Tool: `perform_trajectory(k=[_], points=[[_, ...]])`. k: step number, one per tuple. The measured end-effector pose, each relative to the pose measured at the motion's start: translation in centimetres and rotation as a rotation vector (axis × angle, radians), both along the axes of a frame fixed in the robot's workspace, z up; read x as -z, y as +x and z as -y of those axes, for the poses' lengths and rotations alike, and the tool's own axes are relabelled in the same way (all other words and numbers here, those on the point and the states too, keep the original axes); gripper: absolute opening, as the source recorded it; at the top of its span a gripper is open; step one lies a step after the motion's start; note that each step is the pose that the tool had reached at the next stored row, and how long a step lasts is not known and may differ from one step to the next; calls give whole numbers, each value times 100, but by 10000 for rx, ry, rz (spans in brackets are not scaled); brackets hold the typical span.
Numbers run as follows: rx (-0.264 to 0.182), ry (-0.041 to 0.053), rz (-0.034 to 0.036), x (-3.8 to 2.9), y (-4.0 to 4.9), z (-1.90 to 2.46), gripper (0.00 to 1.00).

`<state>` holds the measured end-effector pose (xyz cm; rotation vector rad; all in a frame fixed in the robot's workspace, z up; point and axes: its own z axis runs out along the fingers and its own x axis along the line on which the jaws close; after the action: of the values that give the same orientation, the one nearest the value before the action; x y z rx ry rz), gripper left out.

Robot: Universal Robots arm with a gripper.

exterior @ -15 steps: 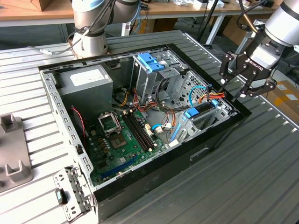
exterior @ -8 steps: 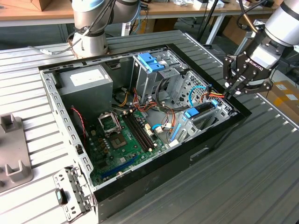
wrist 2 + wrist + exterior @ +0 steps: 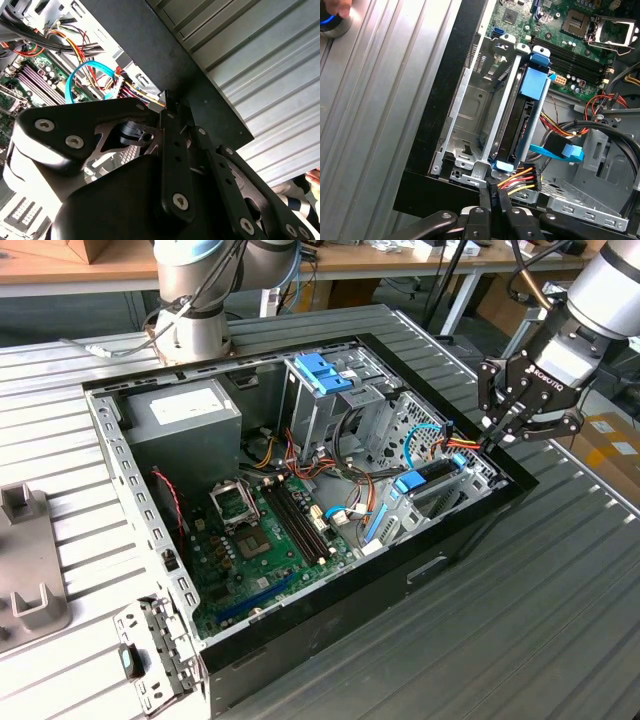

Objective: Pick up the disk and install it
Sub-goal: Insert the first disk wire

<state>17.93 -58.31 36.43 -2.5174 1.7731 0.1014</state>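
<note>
**A:** In the exterior view we start outside the computer case (image 3: 400, 570), past its wall on that view's left. A grey moulded stand (image 3: 25, 560) sits there on the ribbed metal table (image 3: 560, 620).

**B:** Inside the case we meet the grey power-supply box (image 3: 185, 410) with its white label. Next comes the green motherboard (image 3: 260, 530) on the case floor, and then a bare blue bracket (image 3: 320, 375) on top of the drive cage.

**A:** And the disk (image 3: 432, 476)?

**B:** It sits in the bay by the case's wall on the exterior view's right, and there we see only a dark slab with blue trim. The first wrist view gives us more: the disk stands edge-on in the folded sheet-metal bay, with a light-blue plastic rail down its side.

**A:** That view also shows a flat blue cable (image 3: 555, 150) just beside the disk, inside the case.

**B:** Over that same wall hangs the gripper (image 3: 488, 443), matte black with bolted links. Its jaws are clenched on a small black power plug (image 3: 492, 192) that trails red, orange and yellow wires.

**A:** The second wrist view confirms this, with the two fingertips (image 3: 167, 107) meeting on the plug just above the case rim. The exterior view shows us only wires running to the tips.

**B:** Outside the case in the first wrist view, a person's hand (image 3: 335, 6) rests at a round blue-lit knob (image 3: 331, 22) on the table.
</note>
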Motion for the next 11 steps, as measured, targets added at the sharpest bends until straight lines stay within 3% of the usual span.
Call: perform_trajectory(k=[4, 11], points=[[2, 4, 1, 2, -17, 0, 18], [71, 2, 0, 1, -173, 0, 18]])
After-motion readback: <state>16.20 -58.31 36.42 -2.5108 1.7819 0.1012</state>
